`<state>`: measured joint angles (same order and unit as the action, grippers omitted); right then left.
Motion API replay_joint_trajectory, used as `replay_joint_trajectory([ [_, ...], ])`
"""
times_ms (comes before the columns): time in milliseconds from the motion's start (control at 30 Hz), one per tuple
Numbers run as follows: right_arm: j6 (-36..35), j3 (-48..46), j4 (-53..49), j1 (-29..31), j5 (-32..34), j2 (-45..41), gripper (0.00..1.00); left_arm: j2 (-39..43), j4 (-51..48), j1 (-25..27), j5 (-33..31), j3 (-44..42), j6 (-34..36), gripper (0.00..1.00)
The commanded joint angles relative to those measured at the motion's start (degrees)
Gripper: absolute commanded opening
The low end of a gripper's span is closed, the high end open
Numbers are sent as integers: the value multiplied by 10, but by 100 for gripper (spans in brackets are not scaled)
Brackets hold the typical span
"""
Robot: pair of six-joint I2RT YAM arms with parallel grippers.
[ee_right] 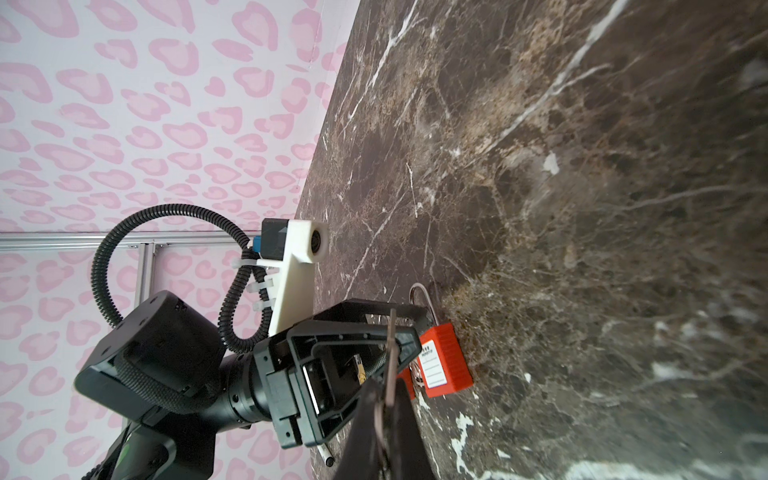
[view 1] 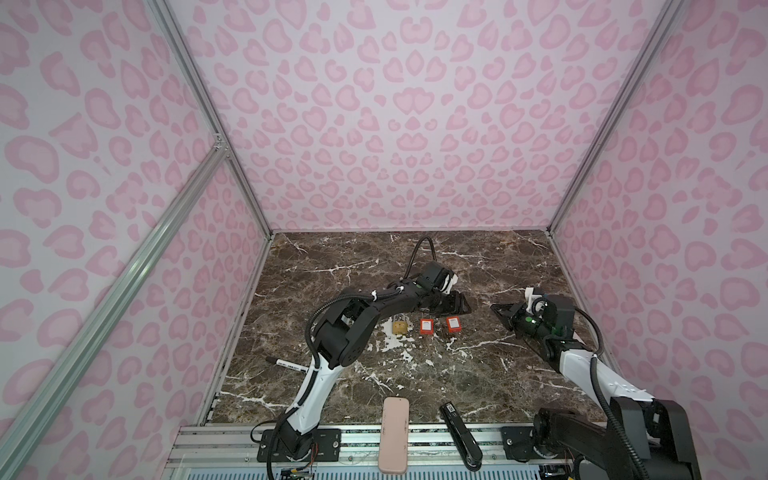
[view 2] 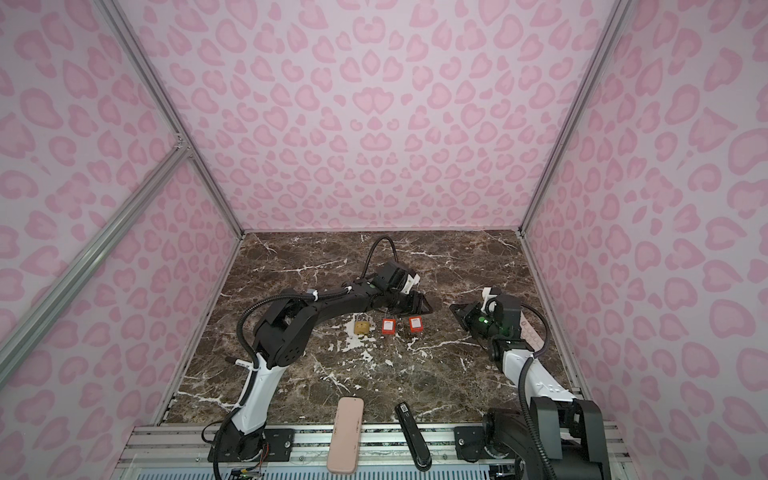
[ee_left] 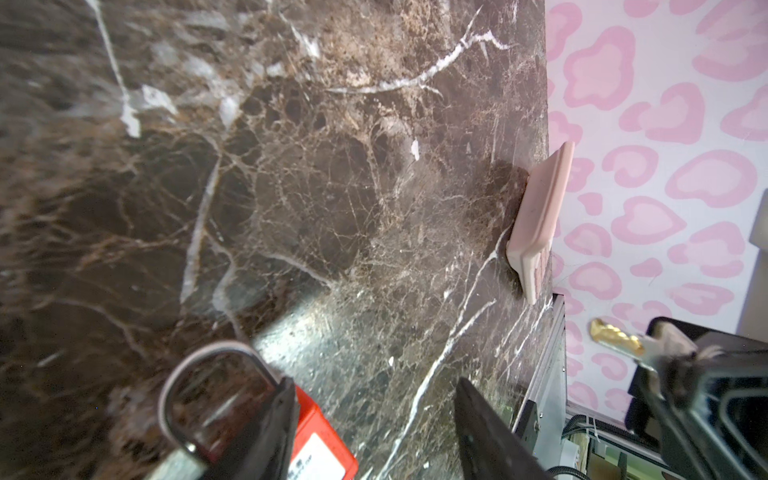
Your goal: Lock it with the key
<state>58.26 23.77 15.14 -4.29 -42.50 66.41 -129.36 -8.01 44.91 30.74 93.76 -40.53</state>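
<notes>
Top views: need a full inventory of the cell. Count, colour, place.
table: 1, brown marble, cell floor
brass padlock: 1, gold, mid-table
red padlocks: 2, red, right of the brass one
key: 1, gold, held, right of padlocks
marker: 1, white-black, left edge
case: 1, pink, front edge
stapler: 1, black, right of case
slab: 1, pink, right wall, maybe keyboard
left claw: 1, black, open, by red padlocks
right claw: 1, black, shut on key

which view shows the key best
The left wrist view: the key shows side-on, its gold toothed blade sticking out of the shut right gripper. In the right wrist view it is only a thin edge-on sliver. In both top views it is too small to make out.
</notes>
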Motion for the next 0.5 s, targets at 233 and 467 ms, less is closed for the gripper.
replay_joint_trajectory([
  [233, -6, 0, 9, -1, -5, 3, 0, -6, 1, 2, 13, 9, 1, 62],
  [467, -6, 0, 11, -1, -5, 5, 0, -3, 2, 6, 10, 5, -2, 62],
])
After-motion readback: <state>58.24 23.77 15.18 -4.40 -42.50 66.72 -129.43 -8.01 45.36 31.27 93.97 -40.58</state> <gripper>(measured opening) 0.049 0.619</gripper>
